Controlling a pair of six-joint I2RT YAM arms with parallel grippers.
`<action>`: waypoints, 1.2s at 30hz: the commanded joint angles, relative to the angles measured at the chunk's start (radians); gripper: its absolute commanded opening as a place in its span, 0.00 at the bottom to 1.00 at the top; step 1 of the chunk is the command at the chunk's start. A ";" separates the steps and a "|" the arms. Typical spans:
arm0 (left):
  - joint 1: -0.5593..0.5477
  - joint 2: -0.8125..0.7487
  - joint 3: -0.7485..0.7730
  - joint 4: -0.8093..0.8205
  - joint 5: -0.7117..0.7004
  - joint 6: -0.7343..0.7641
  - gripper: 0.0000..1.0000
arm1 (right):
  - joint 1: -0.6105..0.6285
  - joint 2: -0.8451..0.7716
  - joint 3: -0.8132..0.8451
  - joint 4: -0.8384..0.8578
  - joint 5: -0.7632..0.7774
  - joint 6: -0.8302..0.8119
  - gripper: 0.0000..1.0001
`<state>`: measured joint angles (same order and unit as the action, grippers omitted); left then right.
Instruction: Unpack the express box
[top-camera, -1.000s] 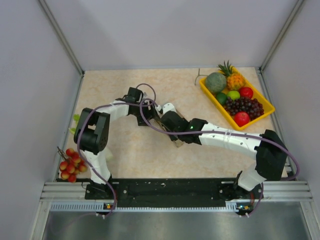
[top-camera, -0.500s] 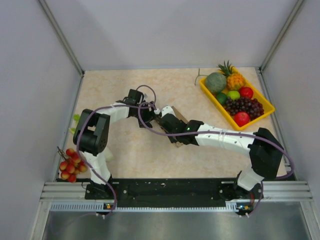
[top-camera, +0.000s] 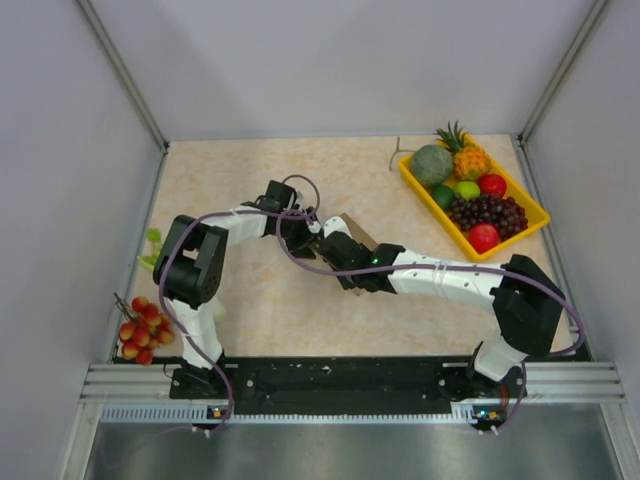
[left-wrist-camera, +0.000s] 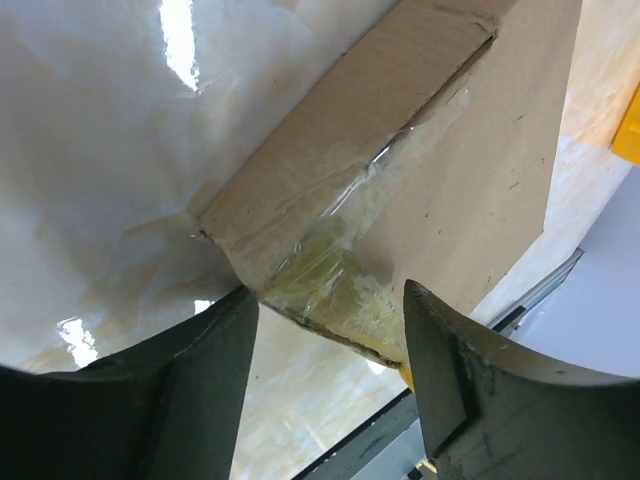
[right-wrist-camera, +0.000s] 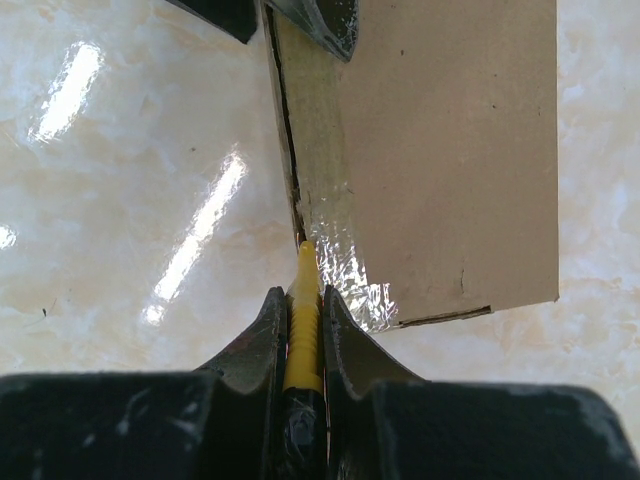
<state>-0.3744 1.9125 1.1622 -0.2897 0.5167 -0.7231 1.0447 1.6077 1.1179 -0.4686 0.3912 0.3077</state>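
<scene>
The express box (top-camera: 354, 231) is a flat brown cardboard mailer with clear tape on its seam, mid-table between the two grippers. My left gripper (top-camera: 313, 231) is closing on one corner of it; in the left wrist view the taped corner of the box (left-wrist-camera: 430, 180) sits between the fingers of the gripper (left-wrist-camera: 325, 300). My right gripper (right-wrist-camera: 300, 295) is shut on a yellow cutter tool (right-wrist-camera: 303, 320). The tool's tip touches the taped seam at the edge of the box (right-wrist-camera: 450, 150). The left gripper's fingers (right-wrist-camera: 325, 20) show at the top of the right wrist view.
A yellow fruit tray (top-camera: 535, 216) with grapes, apples, a melon and a pineapple stands at the back right. A bunch of small red fruit (top-camera: 140, 332) lies at the left edge, and a green item (top-camera: 152, 245) lies behind it. Walls close in on the left, right and back.
The left gripper has shifted slightly right and closer to the right one. The box now shows more from behind the right wrist, and the left forearm has swung inward.
</scene>
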 joint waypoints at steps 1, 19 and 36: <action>-0.017 0.065 0.019 -0.039 -0.089 -0.004 0.63 | 0.014 0.011 0.023 0.022 -0.018 -0.005 0.00; -0.017 0.143 0.111 -0.138 -0.270 0.071 0.49 | 0.023 -0.084 -0.056 -0.088 -0.018 -0.021 0.00; -0.015 0.155 0.146 -0.141 -0.279 0.148 0.51 | 0.023 -0.153 -0.021 -0.143 -0.011 -0.050 0.00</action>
<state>-0.4000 2.0010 1.3132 -0.4347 0.4515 -0.6701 1.0519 1.5284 1.0607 -0.5068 0.3714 0.2871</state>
